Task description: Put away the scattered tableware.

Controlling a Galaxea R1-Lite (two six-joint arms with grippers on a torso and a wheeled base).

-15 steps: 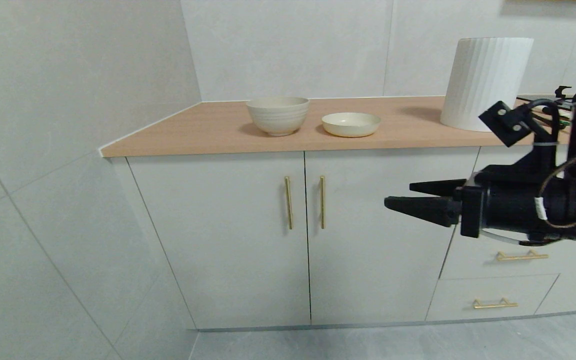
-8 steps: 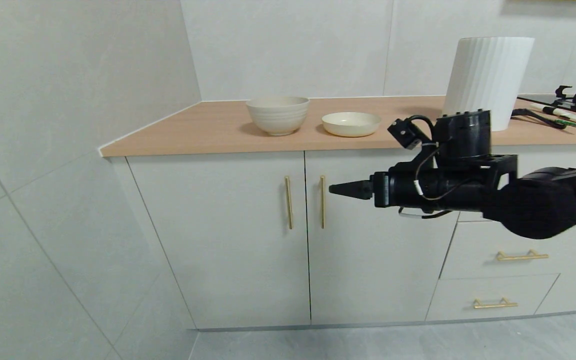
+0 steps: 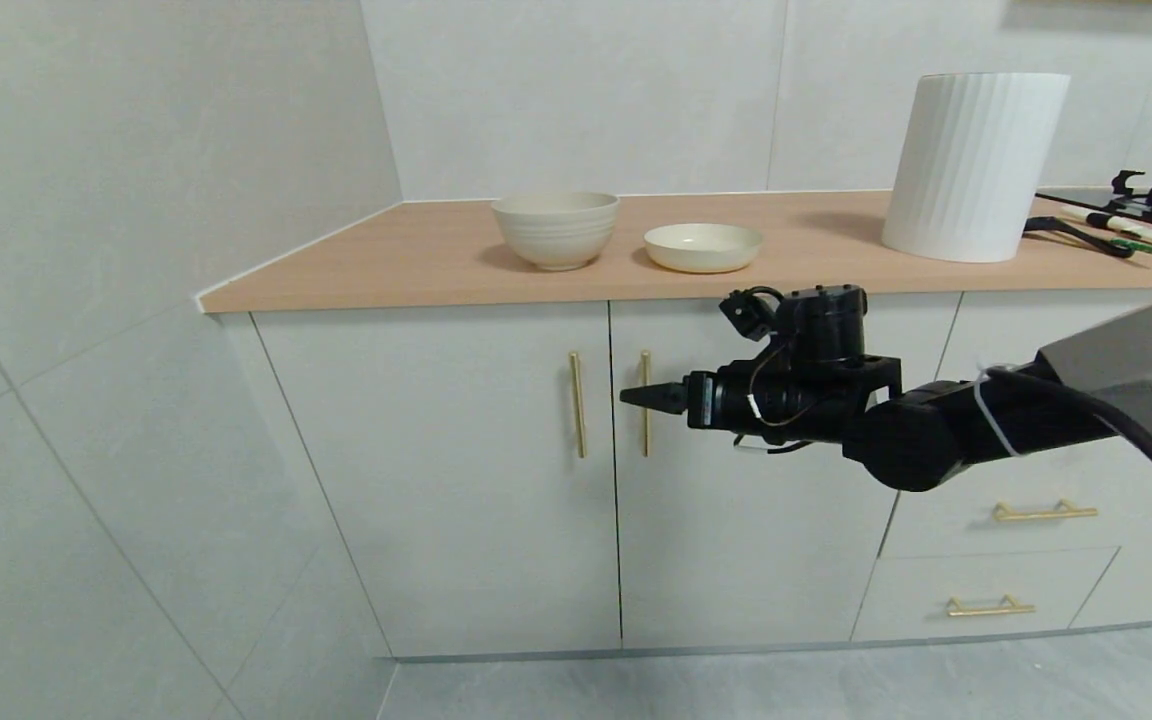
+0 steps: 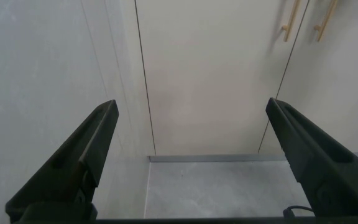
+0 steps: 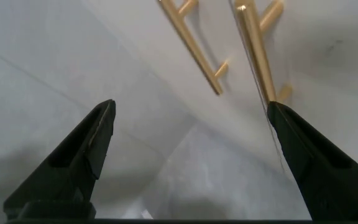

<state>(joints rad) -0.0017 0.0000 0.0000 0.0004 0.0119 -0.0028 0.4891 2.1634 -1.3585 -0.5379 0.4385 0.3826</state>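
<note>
Since the bowl (image 3: 556,230) and the shallow dish (image 3: 702,247) sit on the wooden countertop (image 3: 416,265) over a shut cabinet, you will probably have to open a door first.

Landmark: the right door handle (image 3: 645,403), a gold bar on the cabinet front just below the countertop edge.
Bowl: above the handle and a little to its left, upright, apart from the dish.
Dish: above the handle and a little to its right, flat on the countertop.
Handle axis: vertical, and its twin, the left door handle (image 3: 576,405), runs parallel just beside it.
Right gripper (image 3: 636,397): level with the middle of the handle, reaching in from its right and pointing left along the door. Its tip overlaps the bar in the head view, so you cannot tell contact from there.
Right gripper fingers: spread wide in the right wrist view (image 5: 189,107), holding nothing, with both gold bars lying ahead of the gap.
Left gripper (image 4: 191,104): fingers wide apart and empty, facing the cabinet's foot and the floor, well below the handle.
Nearer arm: the right, by far.
Judgement: close across the bar, not along it.
</note>
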